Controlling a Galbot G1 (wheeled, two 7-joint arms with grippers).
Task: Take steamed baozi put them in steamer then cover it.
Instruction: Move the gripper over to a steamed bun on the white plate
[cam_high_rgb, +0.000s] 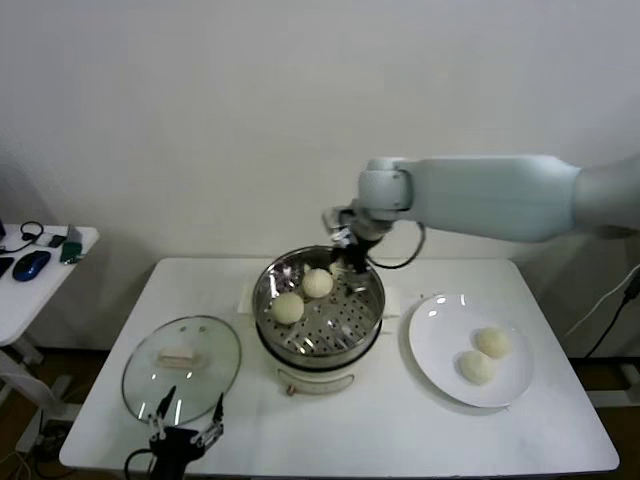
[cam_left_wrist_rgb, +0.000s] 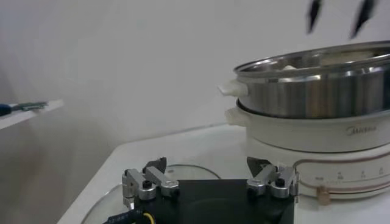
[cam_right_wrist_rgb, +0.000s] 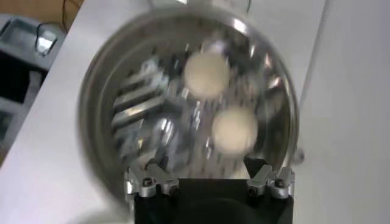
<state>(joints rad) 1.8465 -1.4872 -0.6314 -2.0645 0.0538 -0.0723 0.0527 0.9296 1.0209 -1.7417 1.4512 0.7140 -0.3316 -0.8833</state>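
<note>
The steel steamer (cam_high_rgb: 372, 297) stands mid-table on its white base and holds two baozi (cam_high_rgb: 317, 283) (cam_high_rgb: 288, 307) on the perforated tray. They also show in the right wrist view (cam_right_wrist_rgb: 208, 73) (cam_right_wrist_rgb: 234, 129). Two more baozi (cam_high_rgb: 492, 342) (cam_high_rgb: 476, 367) lie on a white plate (cam_high_rgb: 432, 340) to the right. My right gripper (cam_high_rgb: 346, 262) is open and empty, above the steamer's far rim. The glass cover (cam_high_rgb: 182, 356) with its white handle lies flat on the table at the left. My left gripper (cam_high_rgb: 187, 413) is open and empty, low at the table's front left, by the cover's near edge.
A small side table (cam_high_rgb: 40, 275) with a mouse and other small items stands at the far left. The steamer (cam_left_wrist_rgb: 317, 85) stands at the right side of the left wrist view. A white wall is close behind the table.
</note>
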